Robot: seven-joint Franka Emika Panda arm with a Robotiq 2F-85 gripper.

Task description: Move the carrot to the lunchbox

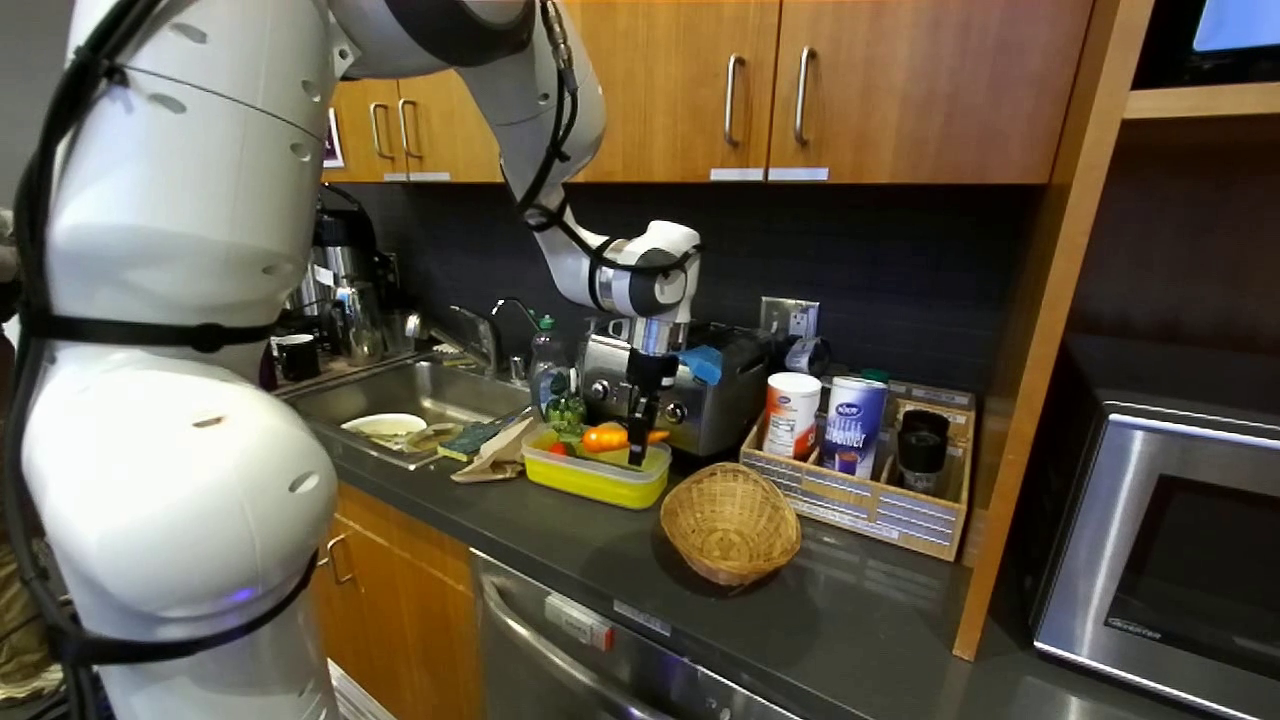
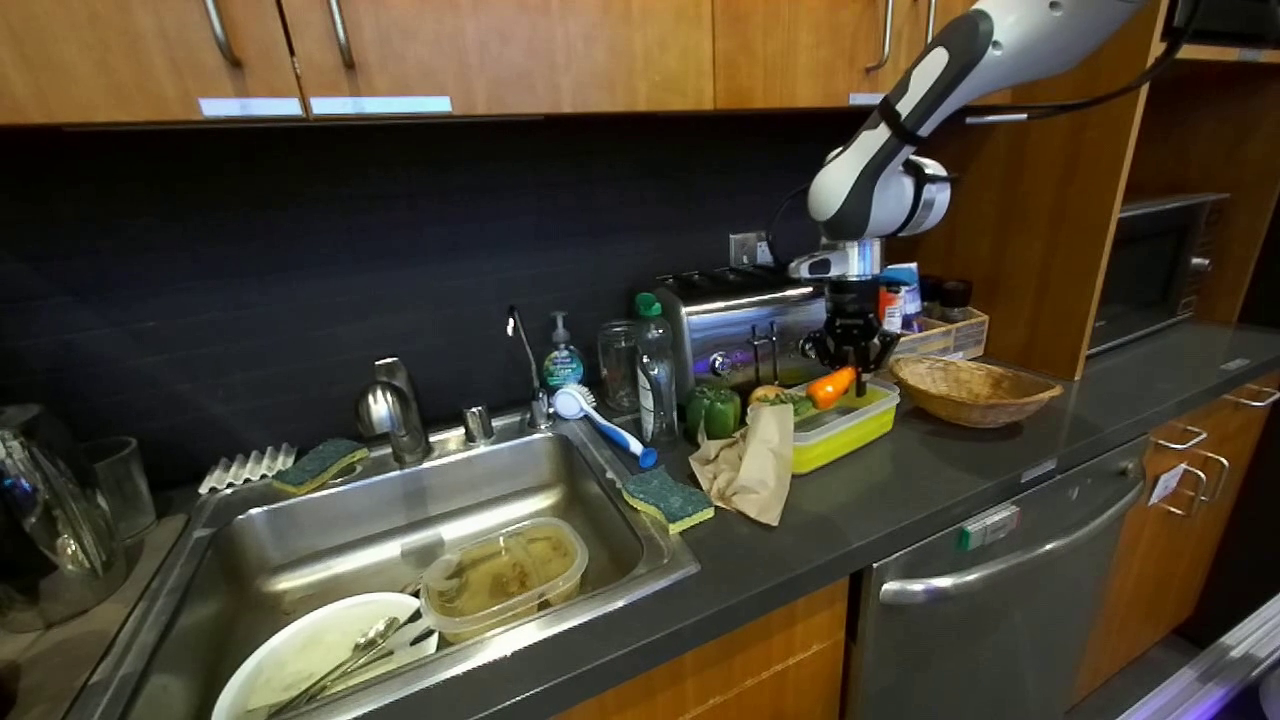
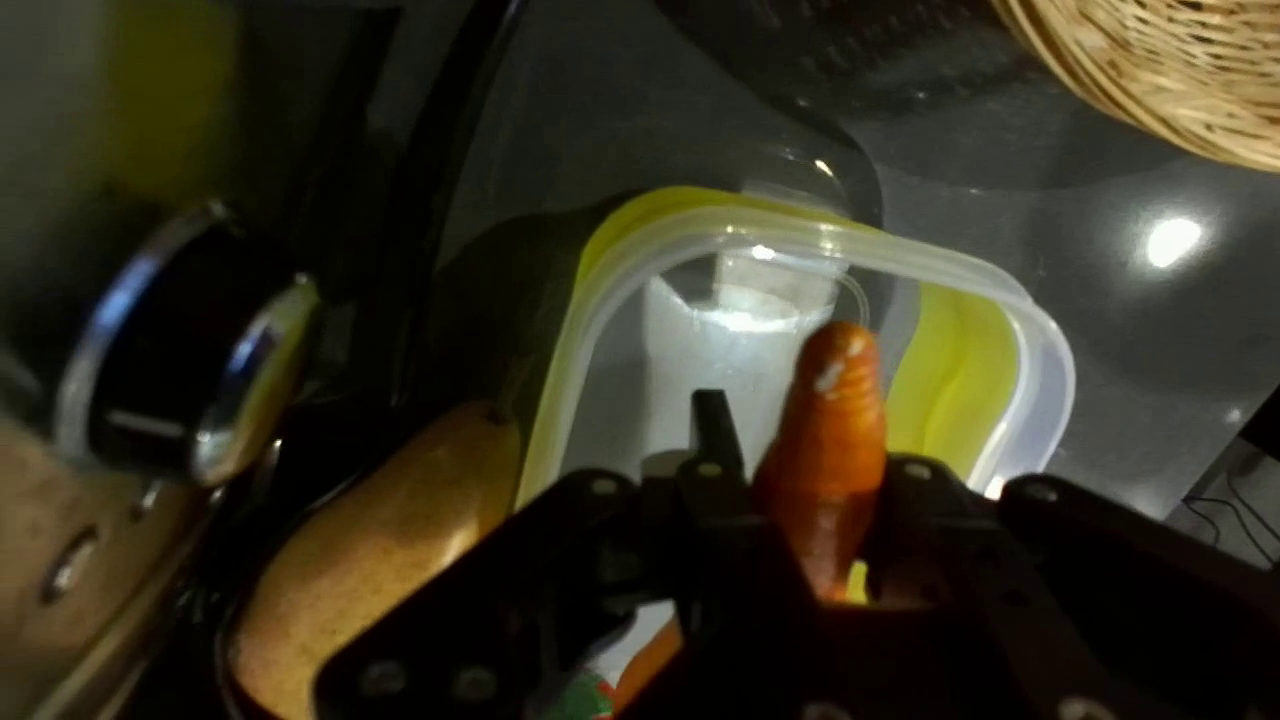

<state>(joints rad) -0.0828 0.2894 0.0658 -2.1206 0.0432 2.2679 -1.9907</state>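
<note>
The bright orange carrot [image 1: 605, 438] is held crosswise over the lunchbox [image 1: 595, 484], a shallow yellow-green box with a clear rim. My gripper [image 2: 862, 384] points straight down, shut on the carrot, which shows in both exterior views. From the wrist view, the carrot [image 3: 835, 415] stretches between the black fingers, its narrow end over the inside of the lunchbox [image 3: 960, 370]; the gripper covers much of the rest. How high the carrot is above the box floor I cannot tell. Something small and red [image 1: 557, 449] shows at the box's near-left end.
The toaster [image 2: 750, 335] stands right behind the lunchbox, with a pear [image 3: 390, 550] beside it. A green pepper [image 2: 714, 412] and a crumpled paper bag [image 2: 745, 460] lie on the sink side. The wicker basket [image 1: 732, 525] and a tray of canisters [image 1: 860, 505] stand opposite.
</note>
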